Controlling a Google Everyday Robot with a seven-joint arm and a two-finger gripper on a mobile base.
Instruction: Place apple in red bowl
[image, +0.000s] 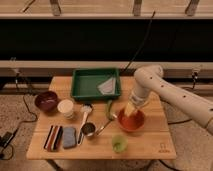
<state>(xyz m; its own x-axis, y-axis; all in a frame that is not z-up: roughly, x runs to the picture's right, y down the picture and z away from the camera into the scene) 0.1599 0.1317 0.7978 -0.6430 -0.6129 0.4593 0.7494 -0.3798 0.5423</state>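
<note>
The red bowl (132, 121) sits on the wooden table (100, 152) right of centre, wide and orange-red. My gripper (129, 111) points down right over the bowl's far left rim, with the white arm reaching in from the right. The apple does not show as a separate thing; the yellow banana shows in the bowl under the part-open gripper. The inside of the bowl near the gripper is partly covered.
A green tray (90, 85) with a white cloth (107, 86) stands at the back. A maroon bowl (46, 101), white cup (66, 107), ladle (85, 112), metal cup (88, 130), green cup (119, 144), green vegetable (108, 109), striped item (52, 137) and sponge (69, 136) lie to the left.
</note>
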